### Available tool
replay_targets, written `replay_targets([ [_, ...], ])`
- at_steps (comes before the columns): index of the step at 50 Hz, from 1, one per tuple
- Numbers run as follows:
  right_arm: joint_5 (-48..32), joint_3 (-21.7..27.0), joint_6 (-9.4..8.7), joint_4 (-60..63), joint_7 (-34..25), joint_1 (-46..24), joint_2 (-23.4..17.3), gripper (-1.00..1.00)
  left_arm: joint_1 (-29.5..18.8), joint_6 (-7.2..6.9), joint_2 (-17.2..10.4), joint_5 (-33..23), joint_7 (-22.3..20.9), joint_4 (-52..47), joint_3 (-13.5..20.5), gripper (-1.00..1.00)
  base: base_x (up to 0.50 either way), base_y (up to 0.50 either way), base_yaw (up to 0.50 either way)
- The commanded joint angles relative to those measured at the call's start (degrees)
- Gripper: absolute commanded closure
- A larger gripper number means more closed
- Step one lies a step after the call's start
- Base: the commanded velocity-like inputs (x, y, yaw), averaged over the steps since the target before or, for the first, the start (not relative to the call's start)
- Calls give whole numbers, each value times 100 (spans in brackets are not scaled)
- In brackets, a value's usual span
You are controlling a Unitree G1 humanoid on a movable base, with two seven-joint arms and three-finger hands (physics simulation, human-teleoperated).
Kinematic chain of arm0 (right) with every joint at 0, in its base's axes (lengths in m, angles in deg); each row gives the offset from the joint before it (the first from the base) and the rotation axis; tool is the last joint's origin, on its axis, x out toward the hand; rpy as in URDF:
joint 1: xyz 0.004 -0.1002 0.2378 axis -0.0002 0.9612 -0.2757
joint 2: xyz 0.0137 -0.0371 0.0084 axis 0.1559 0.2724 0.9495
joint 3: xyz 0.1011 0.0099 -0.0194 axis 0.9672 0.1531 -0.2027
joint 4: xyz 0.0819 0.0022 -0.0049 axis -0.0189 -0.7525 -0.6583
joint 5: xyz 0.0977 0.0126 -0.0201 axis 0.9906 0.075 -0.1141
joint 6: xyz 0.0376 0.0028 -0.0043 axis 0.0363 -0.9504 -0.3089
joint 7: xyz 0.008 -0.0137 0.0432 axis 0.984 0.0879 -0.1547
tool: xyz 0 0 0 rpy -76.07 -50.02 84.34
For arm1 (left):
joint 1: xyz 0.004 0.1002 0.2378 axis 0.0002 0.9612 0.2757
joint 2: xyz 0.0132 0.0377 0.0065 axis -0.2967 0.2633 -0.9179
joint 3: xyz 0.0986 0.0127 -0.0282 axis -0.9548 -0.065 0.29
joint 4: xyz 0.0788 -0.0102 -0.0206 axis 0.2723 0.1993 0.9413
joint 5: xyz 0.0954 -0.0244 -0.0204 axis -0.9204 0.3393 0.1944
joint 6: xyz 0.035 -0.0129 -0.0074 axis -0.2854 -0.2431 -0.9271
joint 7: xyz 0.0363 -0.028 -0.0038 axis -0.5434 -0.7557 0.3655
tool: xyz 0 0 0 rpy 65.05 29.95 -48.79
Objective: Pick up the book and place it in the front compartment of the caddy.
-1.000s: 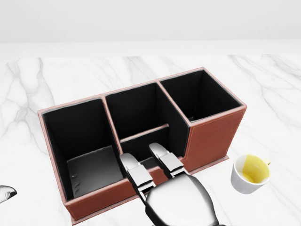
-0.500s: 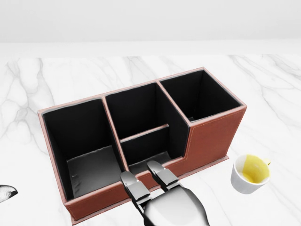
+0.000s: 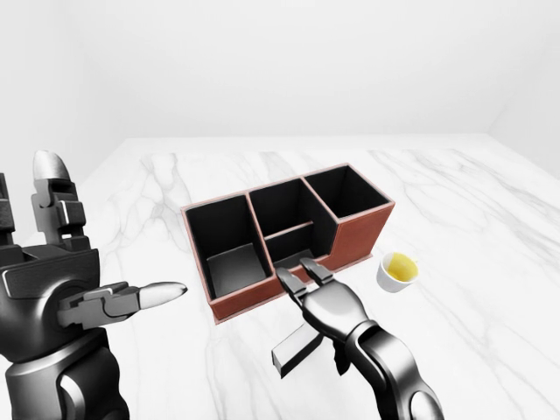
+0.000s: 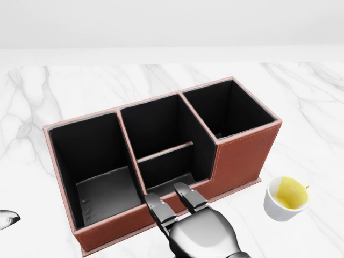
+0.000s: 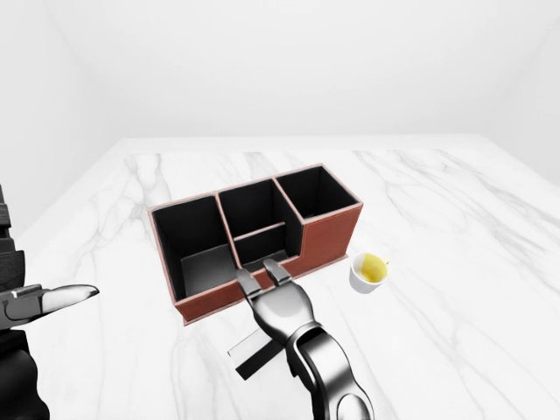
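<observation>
The red-brown caddy (image 4: 244, 156) with black compartments stands in the middle of the white marble table. Its middle section is split by a low divider (image 4: 164, 152). My right hand (image 4: 167, 193) comes in from the bottom of the head view, its two fingertips at the low wall of the compartment nearest the bottom edge. A dark grey book (image 3: 296, 350) sticks out down and to the left from beneath that hand's palm, and the hand seems closed on it. The head view hides the book. My left hand (image 3: 105, 236) is raised at the far left, fingers spread.
A white cup (image 4: 286, 198) holding something yellow stands on the table just right of the caddy's right end. The marble table (image 3: 455, 201) stretches wide on all sides, and a plain white wall lies beyond it.
My right hand pulled back toward the bottom of the head view, out of the caddy's near middle compartment, then edged slightly up again. The caddy and cup stayed put.
</observation>
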State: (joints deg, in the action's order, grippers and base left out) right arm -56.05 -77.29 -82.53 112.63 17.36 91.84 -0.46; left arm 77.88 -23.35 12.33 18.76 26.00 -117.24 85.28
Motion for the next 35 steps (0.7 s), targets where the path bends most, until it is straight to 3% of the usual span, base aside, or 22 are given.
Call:
replay_targets([
  [1, 8, 65, 0, -157, 0, -91, 60, -100, -90, 0, 42, -478, 76, 471, -260, -100, 0, 0, 0],
  [35, -132, -449, 0, -358, 0, 5, 68, -100, -91, 0, 29, -422, 79, 443, -207, -100, 0, 0, 0],
])
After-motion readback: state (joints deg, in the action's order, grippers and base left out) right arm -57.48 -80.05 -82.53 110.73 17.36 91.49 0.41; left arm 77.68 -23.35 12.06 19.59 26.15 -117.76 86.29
